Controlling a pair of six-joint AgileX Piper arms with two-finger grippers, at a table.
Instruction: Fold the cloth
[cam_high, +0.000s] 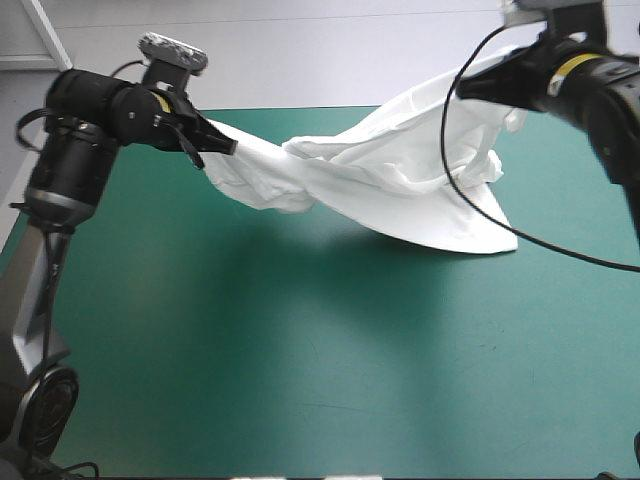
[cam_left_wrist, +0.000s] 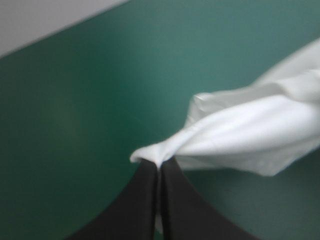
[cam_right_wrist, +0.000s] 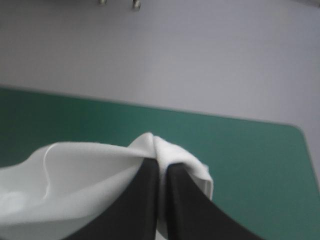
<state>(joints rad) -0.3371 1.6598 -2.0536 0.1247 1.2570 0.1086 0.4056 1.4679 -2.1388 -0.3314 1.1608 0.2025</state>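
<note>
Pinching a bunched corner of the T-shirt (cam_left_wrist: 240, 135), the left tool (cam_left_wrist: 160, 162) is pressed all but together on the sheet. The right tool (cam_right_wrist: 161, 162) is likewise clamped on another edge. Between the two tools the T-shirt is hung twisted and rumpled above the teal-green surface (cam_high: 300, 380), its lowest fold apparently resting there below the right tool. No fold is judged made; flattening and all folding are left.

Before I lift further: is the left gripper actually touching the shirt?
Touching. The left wrist view shows the left gripper shut on a bunched corner of the T-shirt, with the cloth pinched right at its tip.
</note>
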